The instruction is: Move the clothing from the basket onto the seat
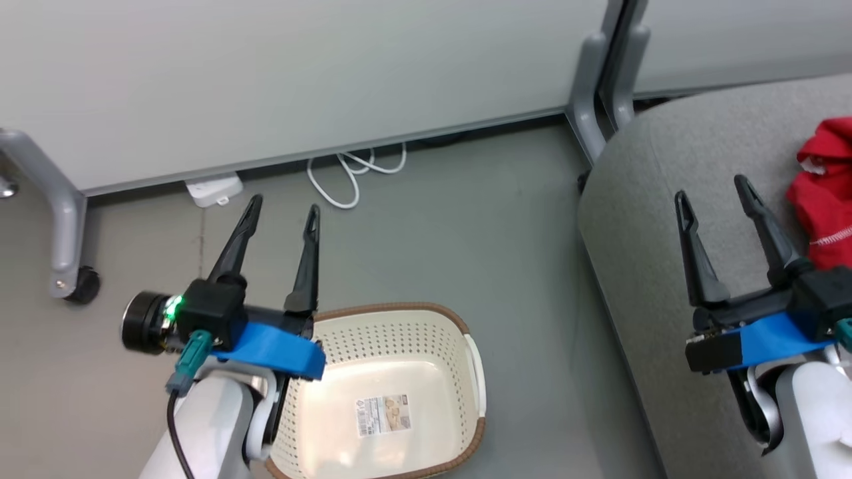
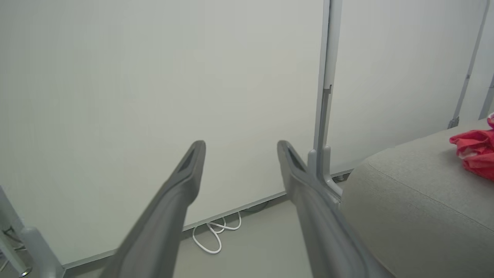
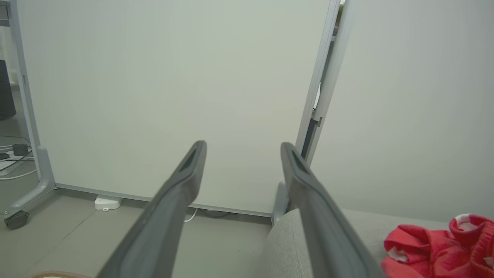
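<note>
So the big rounded light grey woven-fabric seat (image 1: pixel 652 219) takes up the right side, standing on the grey floor (image 1: pixel 466 219). Left of it, and clear of it, the oval cream-white plastic basket with the brown woven-look rim (image 1: pixel 399 309) sits on the floor, with a paper sticker (image 1: pixel 385 415) showing on its bottom. The bright red clothing with white trim (image 1: pixel 825 193) lies bunched on the seat. The left gripper (image 1: pixel 283 206) hovers by the basket's left rim and the right gripper (image 1: pixel 711 186) over the seat just beside the clothing. Both sets of jaws are spread wide, holding nothing.
</note>
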